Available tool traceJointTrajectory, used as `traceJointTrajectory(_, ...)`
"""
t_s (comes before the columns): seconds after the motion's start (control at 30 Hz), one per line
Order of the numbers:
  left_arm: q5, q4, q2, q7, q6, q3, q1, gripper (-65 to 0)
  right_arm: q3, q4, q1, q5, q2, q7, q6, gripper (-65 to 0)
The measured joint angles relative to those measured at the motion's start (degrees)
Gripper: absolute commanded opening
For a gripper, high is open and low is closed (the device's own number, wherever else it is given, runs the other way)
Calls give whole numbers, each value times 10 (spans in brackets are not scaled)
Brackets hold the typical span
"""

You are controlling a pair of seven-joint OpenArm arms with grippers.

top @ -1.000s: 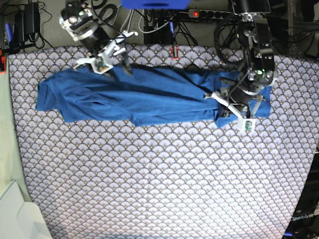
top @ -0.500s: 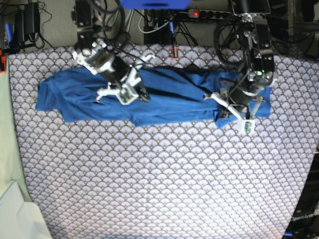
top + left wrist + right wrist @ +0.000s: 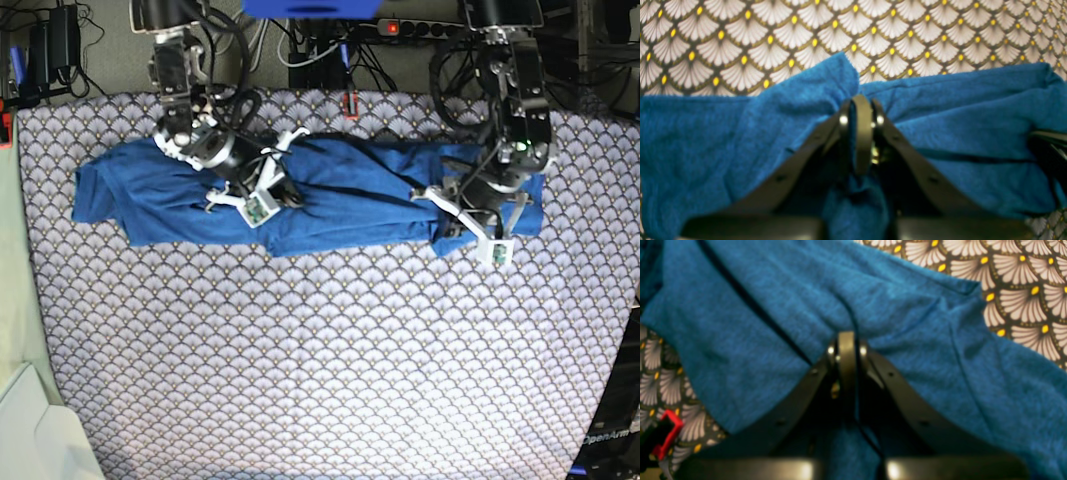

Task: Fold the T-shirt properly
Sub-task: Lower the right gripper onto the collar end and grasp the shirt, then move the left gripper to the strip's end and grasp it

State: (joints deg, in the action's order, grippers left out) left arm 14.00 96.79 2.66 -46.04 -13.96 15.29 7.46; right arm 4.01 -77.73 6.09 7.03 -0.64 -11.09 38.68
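Base view: the T-shirt (image 3: 330, 200), a medium-blue knit garment, lies stretched in a long, creased band across the upper part of the scallop-patterned table cloth (image 3: 330, 360), running from about 9 o'clock to 3 o'clock of the cloth's upper half. Its end toward 9 o'clock lies broad and flat; its end toward 3 o'clock is bunched.

The right gripper (image 3: 278, 196) (seen on the left side of the base view) rests on the shirt's middle-left portion. Right wrist view: the right gripper (image 3: 848, 340) has its jaws pressed together, pinching a gathered ridge of the T-shirt (image 3: 900, 306), with creases radiating from the pinch. The table cloth (image 3: 1023, 280) shows toward 1 o'clock and again toward 8 o'clock, where a small red object (image 3: 666, 435) sits near the frame edge (its nature cannot be told).

The left gripper (image 3: 455, 222) sits at the bunched end of the shirt. Left wrist view: the left gripper (image 3: 862, 106) has its jaws closed on a raised fold of the T-shirt (image 3: 723, 140), and blue fabric also hangs between the fingers below the tips. The table cloth (image 3: 853, 30) fills the upper band toward 12 o'clock.
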Motion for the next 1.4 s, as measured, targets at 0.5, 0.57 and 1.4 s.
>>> traceJointTrajectory(0.5,0,0,0,-3,0,0,-2,-645,0,1,0,-4,7,2,1,-650)
traceJointTrajectory(0.57,0,0,0,-4,-2,0,-2,-645,0,1,0,-4,7,2,1,-650)
traceJointTrajectory(1.4,0,-143,-28,0,0,2,-79,-388,2,0,0,-4,10,2,1,-650)
